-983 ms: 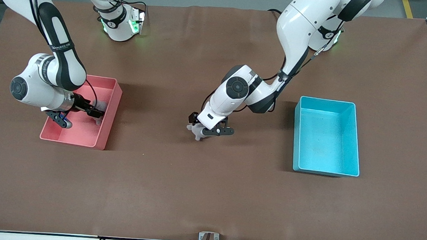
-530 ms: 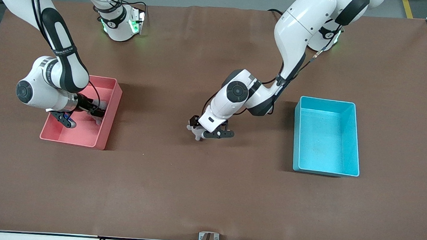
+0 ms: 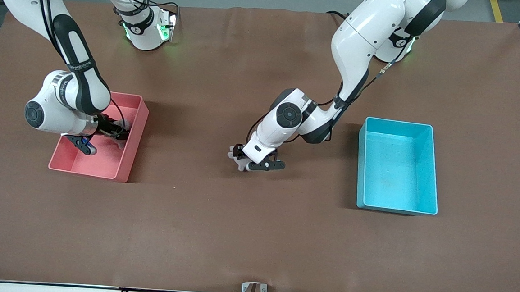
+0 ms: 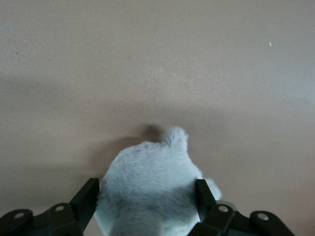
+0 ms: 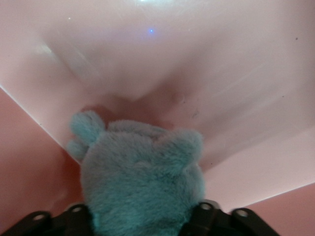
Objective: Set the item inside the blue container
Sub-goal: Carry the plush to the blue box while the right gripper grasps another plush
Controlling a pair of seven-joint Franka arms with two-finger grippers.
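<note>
The blue container (image 3: 398, 172) is a cyan bin with nothing in it, toward the left arm's end of the table. A pale grey plush toy (image 3: 239, 162) (image 4: 152, 177) lies on the brown mat mid-table. My left gripper (image 3: 252, 162) (image 4: 147, 199) is down on it, black fingers (image 4: 88, 196) pressing both of its sides. A teal plush toy (image 5: 142, 182) sits in the pink bin (image 3: 129, 158) (image 5: 231, 69). My right gripper (image 3: 101, 139) (image 5: 142, 216) is inside that bin, closed round the teal toy, which hides the fingertips.
Both bins stand about equally far from the front camera, with the brown mat (image 3: 254, 236) between them. The arms' bases (image 3: 147, 31) stand at the table's back edge. A small metal bracket (image 3: 254, 290) sits at the front edge.
Both grippers have sunk slightly and narrowed onto their plush toys. The left arm's elbow has shifted a little toward its base.
</note>
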